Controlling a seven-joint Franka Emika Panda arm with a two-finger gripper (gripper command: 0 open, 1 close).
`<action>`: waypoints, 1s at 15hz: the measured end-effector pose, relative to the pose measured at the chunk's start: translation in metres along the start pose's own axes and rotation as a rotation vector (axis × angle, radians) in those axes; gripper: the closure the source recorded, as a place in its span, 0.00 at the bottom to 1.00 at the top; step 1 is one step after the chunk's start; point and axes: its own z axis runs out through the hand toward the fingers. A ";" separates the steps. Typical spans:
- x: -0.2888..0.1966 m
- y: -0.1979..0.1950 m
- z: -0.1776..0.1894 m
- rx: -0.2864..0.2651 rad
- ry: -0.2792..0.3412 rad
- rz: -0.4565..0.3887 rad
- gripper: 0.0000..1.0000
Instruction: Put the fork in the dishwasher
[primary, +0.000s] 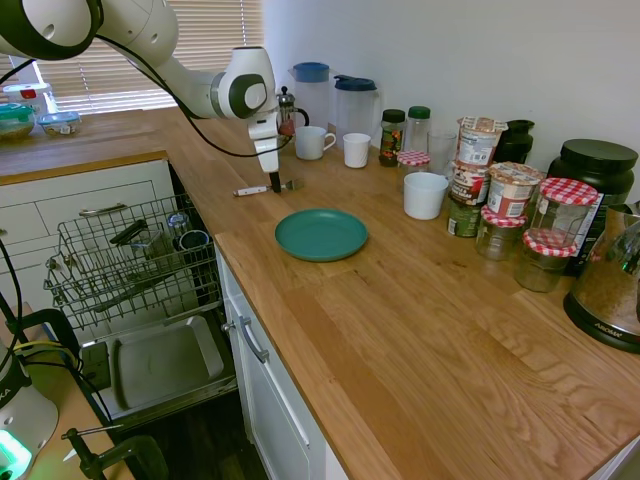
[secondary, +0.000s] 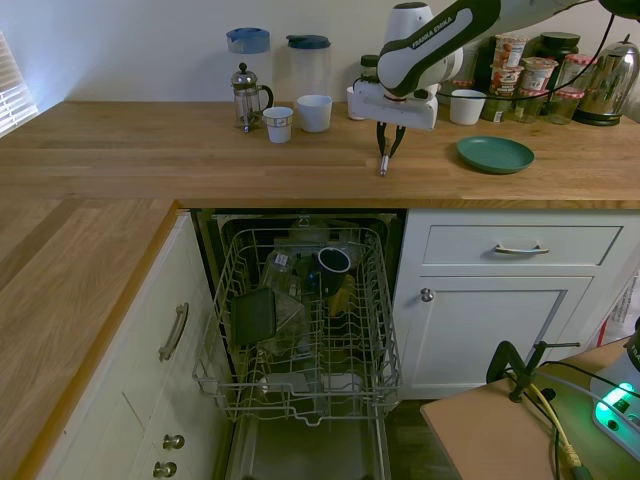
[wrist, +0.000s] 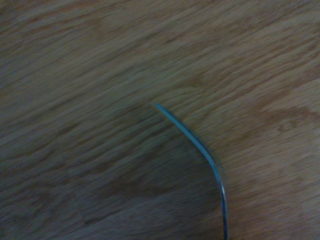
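- dishwasher (secondary: 300, 330) rack pulled out below the counter edge, so the drop target is open
- gripper (primary: 274, 184) down on the fork (primary: 262, 188), fingers narrow around its middle, fork flat on the counter (primary: 400, 320)
- teal plate (primary: 321, 234) just beside, mugs (primary: 340, 145) behind

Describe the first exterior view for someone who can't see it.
A white robot arm lowers its tool onto a small fork lying on a wooden kitchen countertop, just beyond a teal plate. Below the counter, a dishwasher stands open with its wire rack pulled out.
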 end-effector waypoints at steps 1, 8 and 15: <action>0.002 0.001 0.000 0.003 -0.001 -0.001 1.00; 0.010 0.030 -0.031 0.013 -0.046 -0.067 1.00; -0.062 0.111 -0.084 -0.025 -0.186 -0.235 1.00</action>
